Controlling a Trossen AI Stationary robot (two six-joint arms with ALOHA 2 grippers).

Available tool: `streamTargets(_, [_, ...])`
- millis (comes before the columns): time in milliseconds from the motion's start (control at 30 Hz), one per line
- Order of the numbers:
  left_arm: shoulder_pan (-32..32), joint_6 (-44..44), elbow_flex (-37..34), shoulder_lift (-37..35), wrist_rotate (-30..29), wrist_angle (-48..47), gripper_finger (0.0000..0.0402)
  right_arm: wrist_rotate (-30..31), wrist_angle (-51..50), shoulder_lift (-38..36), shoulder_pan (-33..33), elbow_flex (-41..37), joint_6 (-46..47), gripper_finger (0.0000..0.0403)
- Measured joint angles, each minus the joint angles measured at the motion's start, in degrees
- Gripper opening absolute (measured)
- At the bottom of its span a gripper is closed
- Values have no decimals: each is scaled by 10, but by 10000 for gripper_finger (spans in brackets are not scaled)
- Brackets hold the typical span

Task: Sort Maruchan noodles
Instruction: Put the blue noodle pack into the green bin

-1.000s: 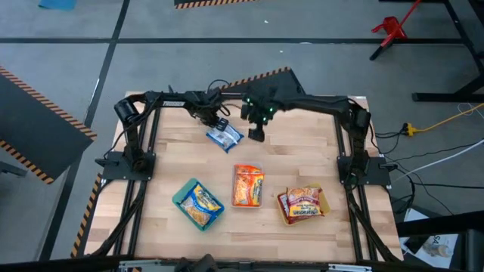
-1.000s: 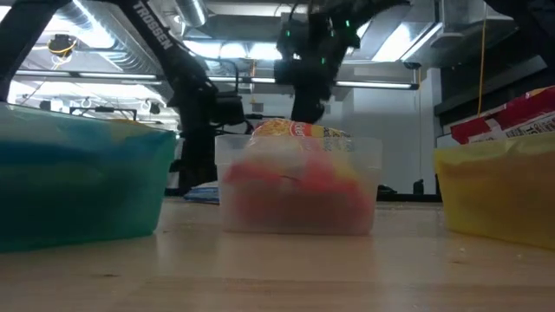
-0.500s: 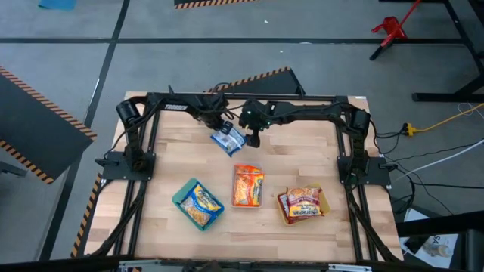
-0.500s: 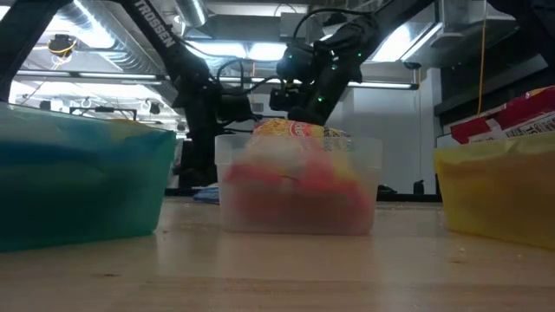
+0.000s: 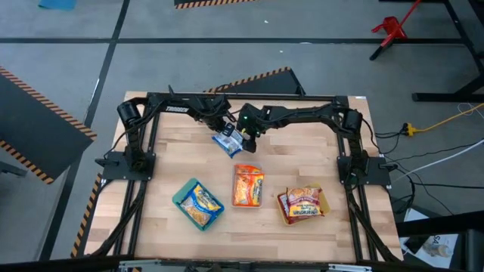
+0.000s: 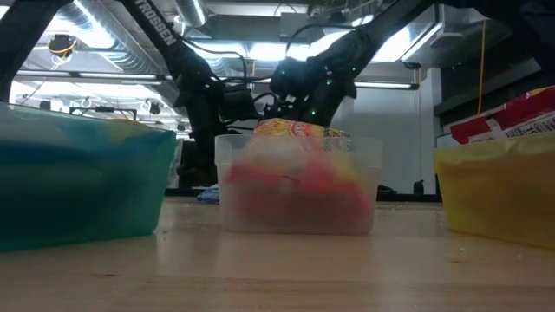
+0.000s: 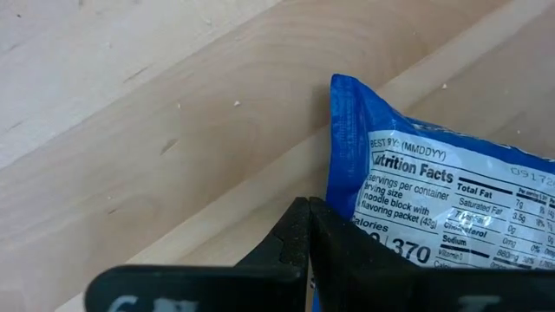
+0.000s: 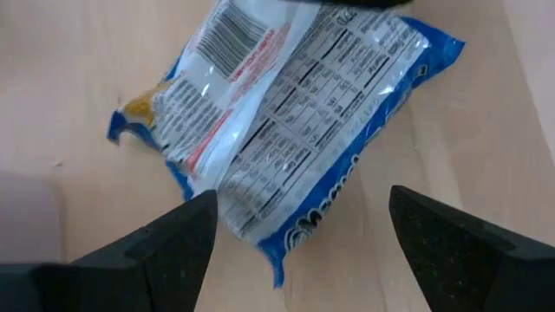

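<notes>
A blue-white Maruchan noodle packet [image 5: 229, 141] lies flat on the wooden table, back label up, at the far middle. My left gripper [image 5: 222, 128] is shut and points down at the packet's far-left edge [image 7: 340, 165]. My right gripper [image 5: 248, 139] is open and low over the packet's right end. In the right wrist view its fingers [image 8: 178, 243] stand on either side of the packet's near corner [image 8: 277, 234] without touching it. Other packets lie in a teal tray [image 5: 198, 204], a clear tray [image 5: 247, 186] and a yellow tray [image 5: 302, 204]. My left gripper sets its shut fingers [image 7: 305, 227] against the packet's blue sealed edge [image 7: 340, 204], near a corner. The fingers come steeply from above, and the outer side of one finger lies against that edge. The packet stays flat on the table.
The three trays stand in a row toward the table's near edge, and fill the front of the low view: teal tray [image 6: 82, 182], clear tray [image 6: 297, 186], yellow tray [image 6: 499, 191]. Bare wood lies between the packet and the trays. Black frame rails [image 5: 144, 181] run along the table's sides.
My right gripper has come down toward the packet and moved toward the table's left, staying open. My shut left gripper has moved a little toward the table's right. The packet has slid slightly that way and turned on the table.
</notes>
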Motion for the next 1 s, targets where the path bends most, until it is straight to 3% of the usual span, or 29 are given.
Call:
streamTargets(733, [-4,2,0,0,-4,13,0,11,32,38,11,0,7,321])
streamTargets(833, [-4,2,0,0,-4,15,0,14,30,38,10,0,10,292])
streamTargets(1000, [-4,2,0,0,-5,17,0,2,28,43,10,0,22,191])
